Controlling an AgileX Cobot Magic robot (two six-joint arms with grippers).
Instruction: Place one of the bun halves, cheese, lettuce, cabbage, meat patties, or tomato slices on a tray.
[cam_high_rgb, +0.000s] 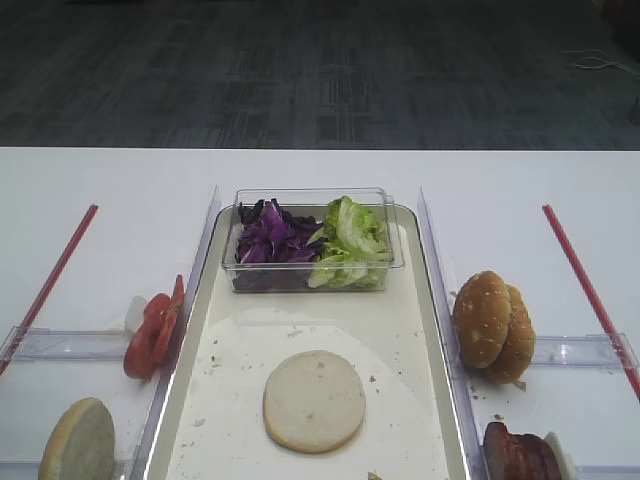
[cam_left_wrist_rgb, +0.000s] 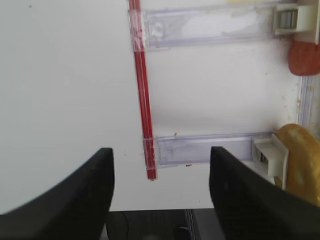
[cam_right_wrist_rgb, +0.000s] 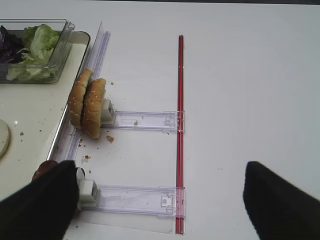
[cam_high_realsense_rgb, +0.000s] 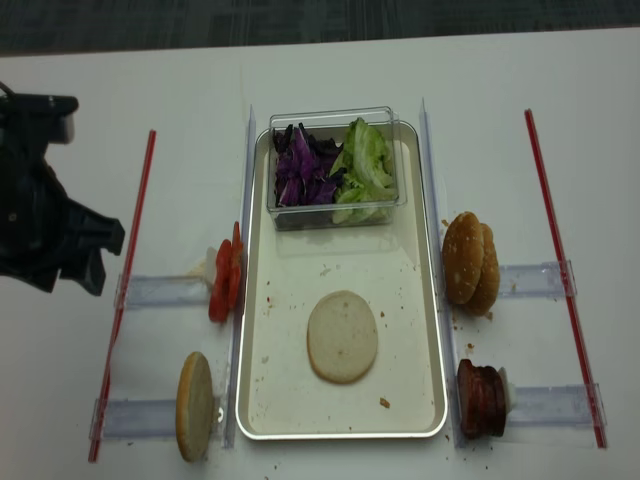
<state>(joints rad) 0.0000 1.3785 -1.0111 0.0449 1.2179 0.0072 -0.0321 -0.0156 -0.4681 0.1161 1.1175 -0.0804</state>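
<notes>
Flat on the cream floor of the tray (cam_high_realsense_rgb: 258, 300), toward its near end, one bun half (cam_high_realsense_rgb: 342, 336), pale cut face up, clear of every rim. At the tray's far end, a clear tub (cam_high_realsense_rgb: 333, 210) with cabbage (cam_high_realsense_rgb: 302, 170) on its left side and lettuce (cam_high_realsense_rgb: 364, 172) on its right, touching in the middle. Off the tray's left edge, tomato slices (cam_high_realsense_rgb: 224, 273) on edge against a clear holder (cam_high_realsense_rgb: 160, 290), and nearer the table's front edge a second bun half (cam_high_realsense_rgb: 194, 406), also upright on its edge. Off the tray's right edge, two sesame buns (cam_high_realsense_rgb: 471, 262) leaning together upright, and nearer the front the meat patties (cam_high_realsense_rgb: 481, 398) on edge. Red strips (cam_high_realsense_rgb: 558, 260) along the table's left and right sides, outside the holders. Left gripper (cam_left_wrist_rgb: 160, 192) above bare table beside the left red strip, well apart from the tray, jaws apart with nothing between them. Right gripper (cam_right_wrist_rgb: 160, 200) away from the right-hand holders, fingers (cam_right_wrist_rgb: 40, 205) spread wide, empty, both fingertips well away from the patties.
</notes>
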